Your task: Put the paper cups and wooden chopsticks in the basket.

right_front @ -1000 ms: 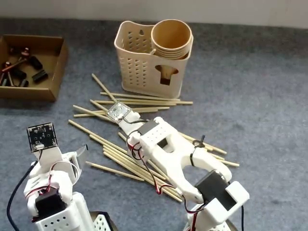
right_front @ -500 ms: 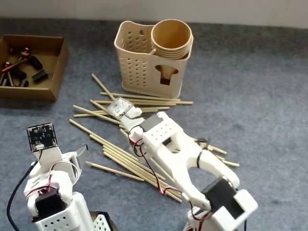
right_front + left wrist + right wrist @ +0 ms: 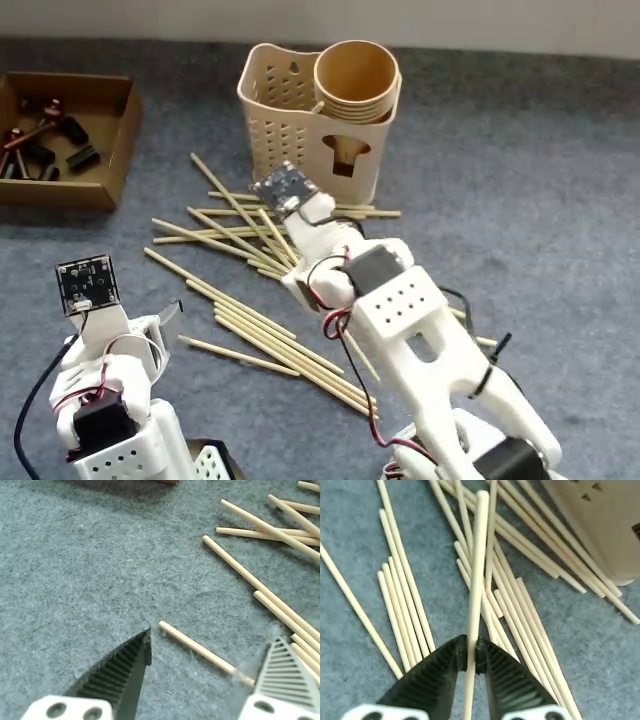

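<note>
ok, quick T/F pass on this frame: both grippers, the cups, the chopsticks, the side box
1. The right gripper is shut on a wooden chopstick. True.
2. The left gripper holds a cup. False: it is open and holds nothing, above the grey mat.
3. The paper cups sit stacked in the basket. True.
4. Every chopstick is in the basket. False: many loose chopsticks lie on the mat in front of it.
5. The cardboard box is empty. False: it holds small dark parts.
</note>
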{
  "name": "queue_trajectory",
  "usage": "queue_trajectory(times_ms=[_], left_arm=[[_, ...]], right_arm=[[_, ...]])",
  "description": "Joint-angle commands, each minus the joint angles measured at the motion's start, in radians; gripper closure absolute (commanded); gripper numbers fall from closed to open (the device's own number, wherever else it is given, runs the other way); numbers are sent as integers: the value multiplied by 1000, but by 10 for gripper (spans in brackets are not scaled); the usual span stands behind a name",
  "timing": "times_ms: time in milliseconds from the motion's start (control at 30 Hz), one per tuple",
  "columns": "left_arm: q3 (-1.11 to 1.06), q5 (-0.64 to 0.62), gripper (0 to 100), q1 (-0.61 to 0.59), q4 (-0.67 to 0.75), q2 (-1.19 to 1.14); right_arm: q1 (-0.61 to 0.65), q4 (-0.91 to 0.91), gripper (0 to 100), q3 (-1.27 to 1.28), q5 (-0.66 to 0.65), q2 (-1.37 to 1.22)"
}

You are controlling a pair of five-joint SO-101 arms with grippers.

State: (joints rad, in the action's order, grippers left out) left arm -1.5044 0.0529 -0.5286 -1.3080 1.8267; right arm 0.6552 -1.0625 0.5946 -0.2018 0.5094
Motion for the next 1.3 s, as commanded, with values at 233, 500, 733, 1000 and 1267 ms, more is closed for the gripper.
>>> queue_trajectory(times_ms=[233,500,733,1000,1267], left_arm=[[4,5,668,-2,5,8],[4,5,668,-2,5,8],[4,5,668,-2,5,8],[4,5,668,-2,5,8],[4,5,668,-4,5,8]], right_arm=[[-16,137,995,-30,132,203],[-16,332,995,-30,189,237],[-16,565,995,-31,187,237],[-18,816,995,-31,183,234],[-94,1133,995,-24,181,226]])
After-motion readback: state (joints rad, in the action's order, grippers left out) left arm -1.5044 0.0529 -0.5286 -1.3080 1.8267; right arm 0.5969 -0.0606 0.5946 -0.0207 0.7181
